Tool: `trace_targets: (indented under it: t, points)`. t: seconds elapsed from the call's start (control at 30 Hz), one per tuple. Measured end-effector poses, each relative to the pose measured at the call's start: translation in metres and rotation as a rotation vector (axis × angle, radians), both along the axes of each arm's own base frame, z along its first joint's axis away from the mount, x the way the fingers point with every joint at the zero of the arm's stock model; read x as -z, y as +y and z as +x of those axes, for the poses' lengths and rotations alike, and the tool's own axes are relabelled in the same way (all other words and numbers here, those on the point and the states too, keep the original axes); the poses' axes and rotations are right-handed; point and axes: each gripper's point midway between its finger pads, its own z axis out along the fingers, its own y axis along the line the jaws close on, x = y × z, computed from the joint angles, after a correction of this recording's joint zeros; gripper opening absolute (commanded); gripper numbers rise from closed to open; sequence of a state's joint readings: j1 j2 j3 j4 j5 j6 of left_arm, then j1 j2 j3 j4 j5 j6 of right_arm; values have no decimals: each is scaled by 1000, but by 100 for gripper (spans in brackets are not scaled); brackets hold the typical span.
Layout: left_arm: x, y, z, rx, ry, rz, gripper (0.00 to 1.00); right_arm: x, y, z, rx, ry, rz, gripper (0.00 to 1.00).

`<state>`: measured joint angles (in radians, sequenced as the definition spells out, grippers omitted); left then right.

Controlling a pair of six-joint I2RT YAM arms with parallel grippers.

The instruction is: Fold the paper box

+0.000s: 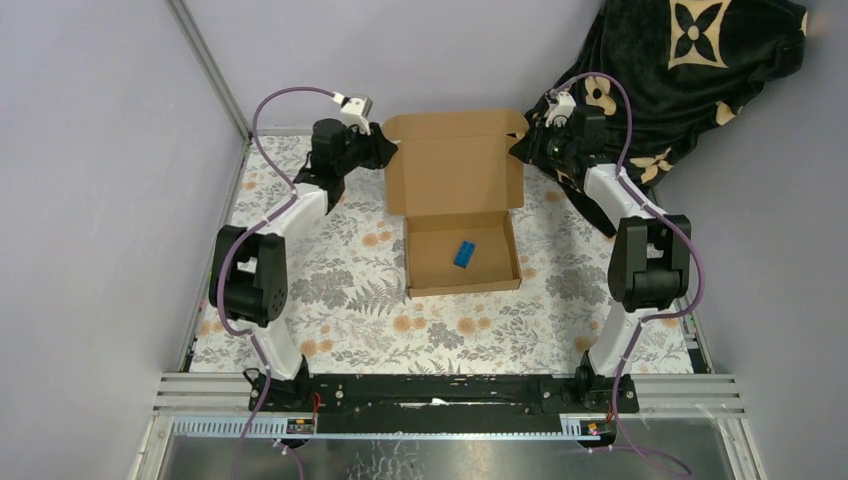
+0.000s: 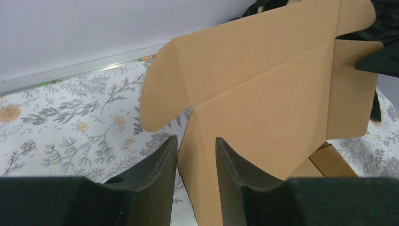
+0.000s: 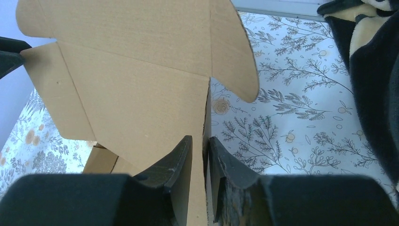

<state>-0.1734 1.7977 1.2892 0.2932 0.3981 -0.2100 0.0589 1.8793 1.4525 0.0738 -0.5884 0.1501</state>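
Note:
The brown paper box (image 1: 495, 281) sits mid-table with its tray formed and its lid (image 1: 455, 165) raised at the back. A small blue object (image 1: 465, 254) lies in the tray. My left gripper (image 1: 388, 152) is at the lid's left edge. In the left wrist view (image 2: 196, 143) its narrowly parted jaws have the cardboard (image 2: 263, 94) between them. My right gripper (image 1: 520, 148) is at the lid's right edge. In the right wrist view (image 3: 201, 141) its jaws are slightly parted around the cardboard's edge.
A floral cloth (image 1: 340, 290) covers the table. A black patterned blanket (image 1: 690, 70) is heaped at the back right, close behind my right arm. Grey walls stand at the left and the back, with a metal rail (image 1: 210, 70) along the left.

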Motion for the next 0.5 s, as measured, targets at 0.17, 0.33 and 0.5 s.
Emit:
trace_targets:
  t: [0.17, 0.33, 0.5]
  points:
    - [-12, -24, -15, 20, -44, 45, 40, -9, 3, -10, -2, -23, -32, 28]
    - [-8, -24, -28, 8, -46, 73, 40, -15, 7, -21, -7, -39, -65, 25]
    - [4, -18, -41, -12, -21, 90, 39, -16, 8, -29, -1, -52, -92, 22]
